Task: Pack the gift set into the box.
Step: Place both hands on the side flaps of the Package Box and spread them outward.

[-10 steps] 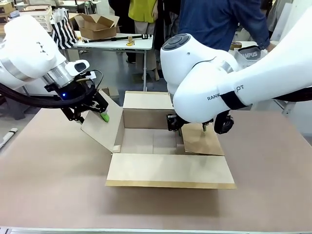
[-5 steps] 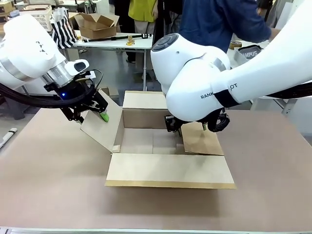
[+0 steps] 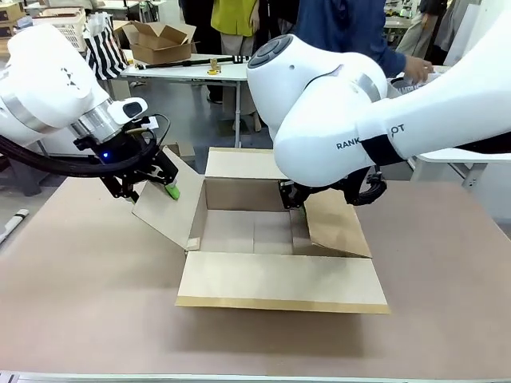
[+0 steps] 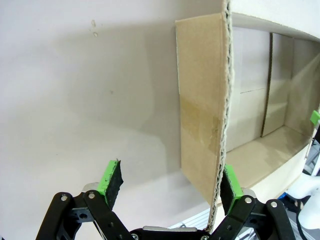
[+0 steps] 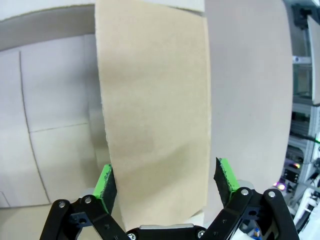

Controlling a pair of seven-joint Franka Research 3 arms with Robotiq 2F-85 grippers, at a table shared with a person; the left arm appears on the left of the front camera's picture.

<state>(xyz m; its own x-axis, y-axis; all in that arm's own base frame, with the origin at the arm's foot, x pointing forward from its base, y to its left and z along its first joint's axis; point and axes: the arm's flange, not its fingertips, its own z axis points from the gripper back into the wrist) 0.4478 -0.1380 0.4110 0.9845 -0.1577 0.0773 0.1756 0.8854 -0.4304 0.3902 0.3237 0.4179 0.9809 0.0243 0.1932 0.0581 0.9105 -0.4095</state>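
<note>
The bench [image 3: 80,303] has a smooth, matt, pale brown top. On its middle stands the box [image 3: 279,279], a wide rectangular carton of brown corrugated cardboard with all four flaps open. The near flap lies out flat toward the camera, a long plain panel with a darker raw edge. Behind it the inside shows pale walls and a floor crossed by straight flap seams.

The left flap [image 3: 164,211] slants up and outward. The left end effector [image 4: 170,175] sits at its upper edge, black linkage fingers spread wide apart. In the left wrist view the flap's ragged, fluted edge runs up between the green pads [image 4: 111,180], just beside the one on the picture's right and well apart from the other.

The right flap [image 3: 335,223] tilts up over the box's right side. The right end effector [image 5: 165,172] also has its fingers wide apart. In the right wrist view the flat tan panel rises between them and the pads are not closed on it. The glossy white, rounded right arm [image 3: 335,120] hides that end effector's body in the front view.

The far flap [image 3: 239,163] lies back, flat and plain. Beyond the bench stands a person in a dark blue top [image 3: 343,28]. Farther off, a white table [image 3: 192,70] carries a smaller open cardboard carton [image 3: 160,41] and a black-and-white striped bag [image 3: 104,48].
</note>
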